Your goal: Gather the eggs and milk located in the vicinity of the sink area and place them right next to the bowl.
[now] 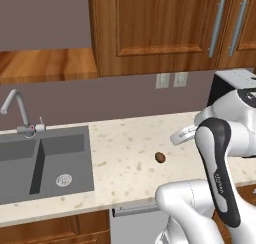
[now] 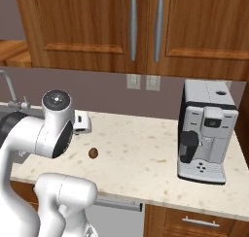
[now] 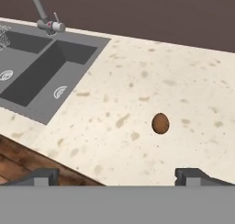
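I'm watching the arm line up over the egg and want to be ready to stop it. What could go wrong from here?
The egg lies loose on the smooth counter; a glancing finger could roll it away, perhaps toward the sink. The open gripper sits off to one side of it, so a straight descent may miss.

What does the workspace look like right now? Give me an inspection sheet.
Surface: speckled cream counter, sink set in at its left.
Job's things: brown egg lying on the counter, right of the sink; milk and bowl nothing seen.
Clutter: coffee machine at the counter's right end.
Grippers: gripper open, above the counter near the egg, holding nothing.
Cables: nothing seen.
Surroundings: wooden cabinets, wall outlets, faucet.
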